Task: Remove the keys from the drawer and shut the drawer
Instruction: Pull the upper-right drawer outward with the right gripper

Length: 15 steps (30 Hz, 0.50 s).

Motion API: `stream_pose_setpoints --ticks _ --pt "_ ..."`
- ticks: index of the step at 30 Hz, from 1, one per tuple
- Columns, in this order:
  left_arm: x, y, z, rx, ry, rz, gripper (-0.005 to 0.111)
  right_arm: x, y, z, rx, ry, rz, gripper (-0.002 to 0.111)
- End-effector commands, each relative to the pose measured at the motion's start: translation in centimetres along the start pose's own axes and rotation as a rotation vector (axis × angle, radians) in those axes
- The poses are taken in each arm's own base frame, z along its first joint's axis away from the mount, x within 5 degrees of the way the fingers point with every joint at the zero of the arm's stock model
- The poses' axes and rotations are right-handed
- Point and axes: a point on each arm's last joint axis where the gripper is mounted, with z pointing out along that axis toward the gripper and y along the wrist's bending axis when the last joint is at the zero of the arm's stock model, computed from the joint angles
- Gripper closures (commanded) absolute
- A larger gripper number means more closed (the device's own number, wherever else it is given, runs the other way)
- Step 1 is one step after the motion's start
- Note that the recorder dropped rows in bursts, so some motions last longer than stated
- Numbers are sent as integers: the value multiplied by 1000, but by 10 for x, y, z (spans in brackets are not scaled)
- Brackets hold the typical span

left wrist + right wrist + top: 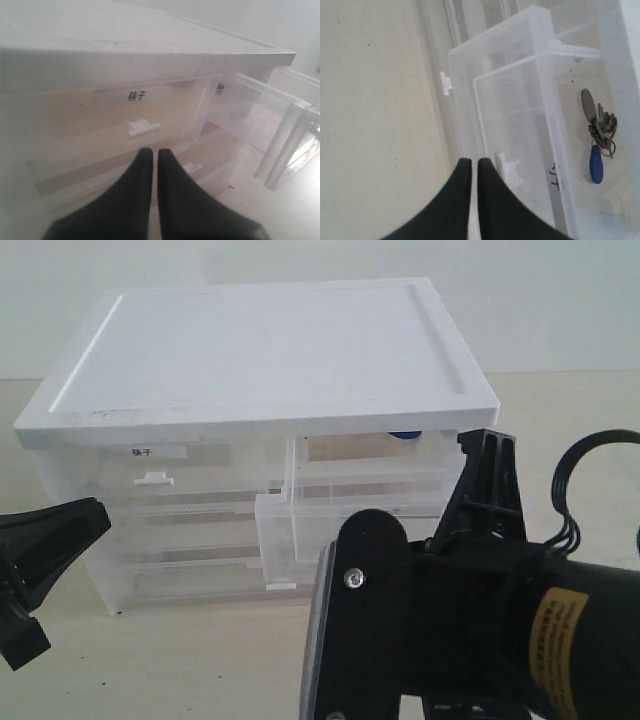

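**Cabinet** (260, 340): one, with a white top and translucent drawers, standing on a pale table (200, 660).

**Half-width drawers, top row:** two.
- The left drawer (160, 475) has a bold label and a white tab, and is closed.
- The drawer (555, 125), on the right, has faint thin lettering on its front and is pulled out.

**Lower drawer** (462, 85): at least one more is shut beneath the drawer. It sits further back and has a white tab (446, 82). The exact count is hard to settle through the stacked clear walls.

**Keys** (601, 129): one bunch, lying on the drawer's floor toward its rear, near the cabinet's top edge. It has one blue cap (596, 164) and one grey tag (588, 104), with silver keys between them.

**Grippers:** two.
- The right gripper (474, 195) has its black fingers pressed together and holds nothing. It is near the pulled-out front, apart from the keys.
- The left gripper (155, 185) has its fingers together but for a thin slit and is empty. It faces the left drawer, below that drawer's tab.

**By view:**
- The right wrist view alone shows the whole bunch.
- The exterior view shows only the blue cap under the cabinet top, and the right arm hides the drawer's front.
- The left wrist view shows a blue speck, the bold label and the drawer's side.
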Motion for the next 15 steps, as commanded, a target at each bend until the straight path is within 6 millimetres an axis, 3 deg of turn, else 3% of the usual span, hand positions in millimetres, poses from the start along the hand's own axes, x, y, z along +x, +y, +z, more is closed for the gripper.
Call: stream_pose_setpoints --ticks 1,6,15 --pt "-1 2 0 -15 -5 3 102 -4 0 -5 -23 -63 15 90" --pt "-1 2 0 -16 -4 2 102 -6 -1 -9 -37 -110 64 40" --pt "-1 2 0 -16 -3 7 102 -5 -20 -25 21 -78 186 44"
